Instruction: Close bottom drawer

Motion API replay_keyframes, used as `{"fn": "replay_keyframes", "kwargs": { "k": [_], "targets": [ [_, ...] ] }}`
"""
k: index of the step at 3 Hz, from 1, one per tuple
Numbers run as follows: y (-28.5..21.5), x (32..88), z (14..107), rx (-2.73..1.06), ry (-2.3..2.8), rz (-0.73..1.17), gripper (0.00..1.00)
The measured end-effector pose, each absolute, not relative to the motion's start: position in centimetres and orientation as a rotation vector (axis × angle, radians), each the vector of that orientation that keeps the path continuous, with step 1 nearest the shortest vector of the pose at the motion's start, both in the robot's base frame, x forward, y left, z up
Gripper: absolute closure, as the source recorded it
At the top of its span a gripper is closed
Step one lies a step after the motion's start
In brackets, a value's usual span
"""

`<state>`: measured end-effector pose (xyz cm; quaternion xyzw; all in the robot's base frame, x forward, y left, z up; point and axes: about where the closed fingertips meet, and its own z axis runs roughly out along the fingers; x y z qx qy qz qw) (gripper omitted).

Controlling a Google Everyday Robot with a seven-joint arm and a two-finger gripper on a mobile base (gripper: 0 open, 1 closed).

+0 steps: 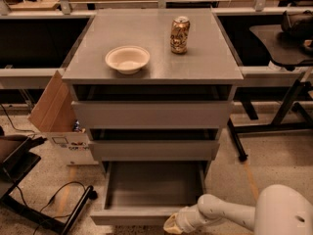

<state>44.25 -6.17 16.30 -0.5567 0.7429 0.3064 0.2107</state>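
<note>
Matte grey bottom drawer [149, 186], lowest of three in a grey cabinet [215, 62], pulled well out toward the camera. Its front is a plain flat strip with no handle, seen edge-on along the lower part of the view. The interior is a shallow rectangular tray with low side walls, grey and bare. Above it sit the middle drawer [154, 150] and the taller-fronted top drawer [151, 114], each standing slightly out with a dark gap over it. On the cabinet top are a pale round bowl [127, 58], left of centre, and an upright drink can [179, 35] behind and to its right, apart from the bowl. The gripper [172, 224], a yellowish tip on a white arm [227, 213] entering from the lower right, lies low, at the open drawer's front, just right of its middle. Contact with the front cannot be told; the gripper is closed and holds nothing visible. An open cardboard box [54, 109] leans at the cabinet's left side.
</note>
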Motion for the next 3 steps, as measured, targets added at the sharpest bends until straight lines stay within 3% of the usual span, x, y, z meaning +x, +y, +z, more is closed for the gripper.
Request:
{"fn": "replay_keyframes", "kwargs": {
  "k": [1, 3],
  "targets": [
    [-4.5, 51.9, 19.0, -1.54, 2.058, 0.734, 1.0],
    [-3.7, 54.3, 17.2, -1.552, 2.068, 0.738, 1.0]
  ]
}}
